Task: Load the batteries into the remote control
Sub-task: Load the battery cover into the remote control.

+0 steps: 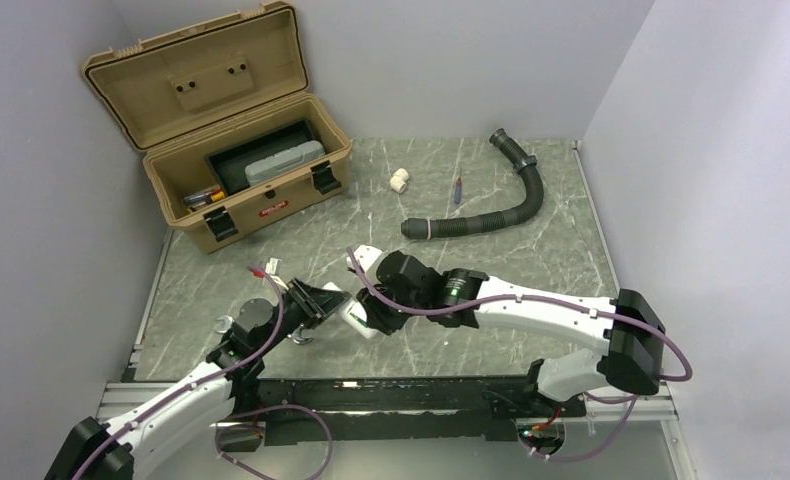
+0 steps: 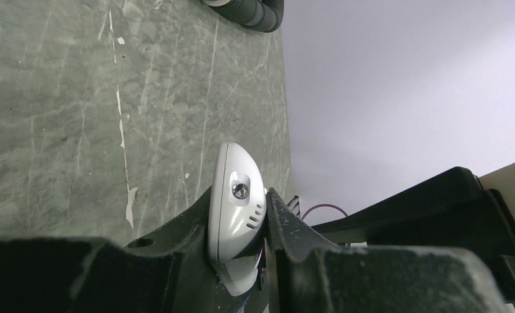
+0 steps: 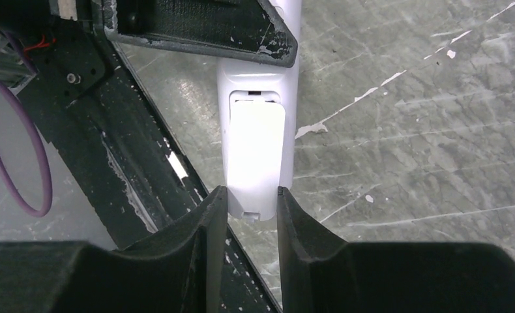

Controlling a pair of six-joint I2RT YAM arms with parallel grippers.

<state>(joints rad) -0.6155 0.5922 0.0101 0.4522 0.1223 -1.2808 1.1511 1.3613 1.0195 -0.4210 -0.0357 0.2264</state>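
The remote control (image 1: 355,318) is a slim white body held above the table between both arms. My left gripper (image 2: 238,225) is shut on its rounded front end, where the small clear emitter bulb shows on the remote control (image 2: 236,202). In the right wrist view the remote control (image 3: 258,143) shows its plain back with the battery cover off its seat. My right gripper (image 3: 253,202) is shut on the battery cover, one finger against each side. Seen from above, the left gripper (image 1: 323,305) and right gripper (image 1: 373,312) face each other. A green battery shows in the open compartment.
An open tan toolbox (image 1: 221,130) with a black tray stands at the back left. A black corrugated hose (image 1: 501,200) curves at the back right. Near it lie a stubby white pipe fitting (image 1: 399,180) and a red-and-blue stick (image 1: 458,190). The table's near edge runs on my side of the remote.
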